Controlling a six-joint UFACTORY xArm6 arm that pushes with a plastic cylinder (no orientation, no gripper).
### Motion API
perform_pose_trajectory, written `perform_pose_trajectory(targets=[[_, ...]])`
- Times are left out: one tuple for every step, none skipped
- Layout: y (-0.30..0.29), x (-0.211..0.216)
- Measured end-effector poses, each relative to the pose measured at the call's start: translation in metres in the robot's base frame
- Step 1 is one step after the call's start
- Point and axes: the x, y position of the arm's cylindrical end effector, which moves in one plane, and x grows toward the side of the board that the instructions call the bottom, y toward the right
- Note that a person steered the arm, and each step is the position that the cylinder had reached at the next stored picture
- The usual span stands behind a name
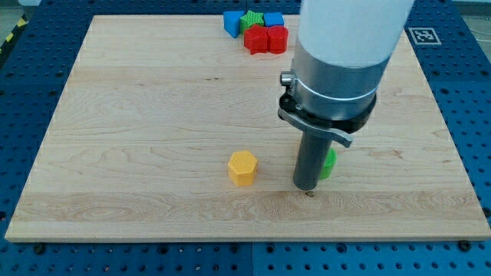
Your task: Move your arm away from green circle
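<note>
My tip (310, 192) touches the pale wooden surface (138, 115) just below and left of the green circle block (329, 163), which the dark rod (309, 162) mostly hides; only its right edge shows. There are no fingers, only the rod. A yellow hexagonal block (242, 168) sits nearby to the left. Near the view's top, red (265, 39), blue (232, 22) and green (250, 19) blocks cluster, to the left of the arm's white body (349, 31).
</note>
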Motion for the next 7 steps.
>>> perform_pose_trajectory(targets=[[0.002, 0.0], [0.001, 0.005], [0.0, 0.017], [-0.001, 0.017], [-0.016, 0.017], [-0.038, 0.028], [-0.062, 0.041]])
